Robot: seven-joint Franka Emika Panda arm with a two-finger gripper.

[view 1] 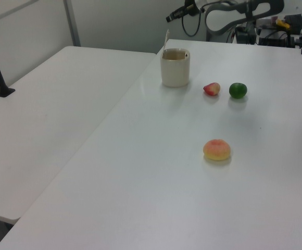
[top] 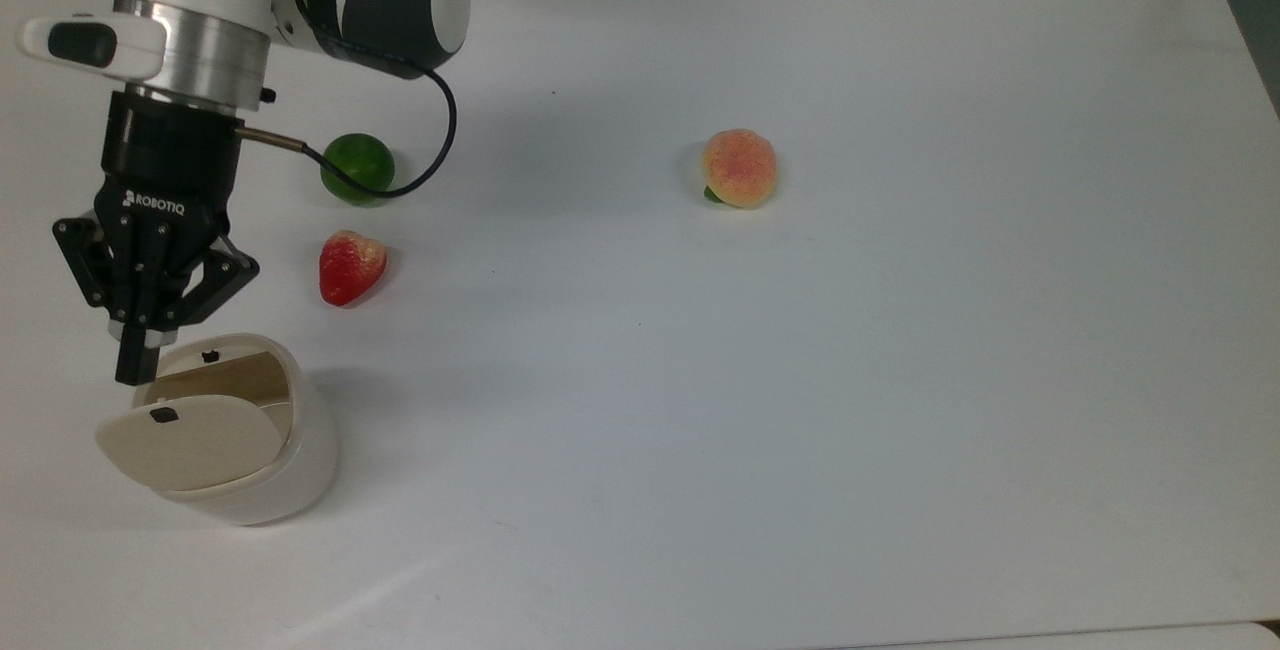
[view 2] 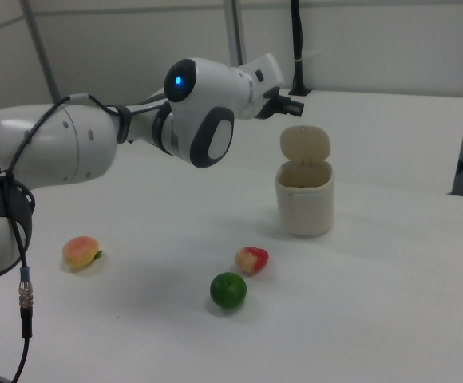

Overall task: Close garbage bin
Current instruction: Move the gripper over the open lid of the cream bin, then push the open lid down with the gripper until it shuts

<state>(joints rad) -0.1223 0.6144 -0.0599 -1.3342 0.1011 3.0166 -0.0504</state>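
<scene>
The garbage bin (top: 285,470) is a cream-white tub at the top view's lower left. Its lid (top: 185,442) is swung open, with a small black latch on it. The left view shows the garbage bin (view 1: 175,70) with its lid (view 1: 166,38) upright and edge-on. In the right view the lid (view 2: 305,145) stands above the garbage bin (view 2: 304,203). My gripper (top: 135,368) is shut and empty, its tip over the bin's far-left rim in the top view. It is seen as a gripper (view 2: 297,104) high beside the lid's top and as a gripper (view 1: 169,18) above the bin.
On the white table (top: 800,380) lie a strawberry (top: 350,267) and a green lime (top: 357,168) up the top view from the bin. A peach (top: 738,167) lies near the middle. A black cable hangs from the wrist past the lime.
</scene>
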